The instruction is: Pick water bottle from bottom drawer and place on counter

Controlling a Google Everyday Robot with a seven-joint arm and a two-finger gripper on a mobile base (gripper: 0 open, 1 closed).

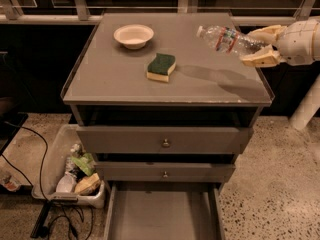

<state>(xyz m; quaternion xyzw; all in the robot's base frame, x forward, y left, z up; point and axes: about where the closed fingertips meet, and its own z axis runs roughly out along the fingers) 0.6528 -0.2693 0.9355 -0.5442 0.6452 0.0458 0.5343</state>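
The water bottle [226, 39] is clear crinkled plastic with a white cap and an orange-red and white label. It is held lying nearly level in the air above the right rear part of the counter [115, 79], cap pointing left. My gripper [261, 46] comes in from the right edge and is shut on the bottle's base end, one pale finger [262, 60] below it. The bottle's shadow falls on the counter beneath. The bottom drawer [162, 211] is pulled open at the bottom of the view, and its grey floor is bare.
A white bowl [133, 35] and a green-and-yellow sponge [161, 67] sit on the counter to the left. Two shut drawer fronts with knobs [165, 143] are below. A bin of wrappers and containers [75, 171] stands on the floor at the left, with cables beside it.
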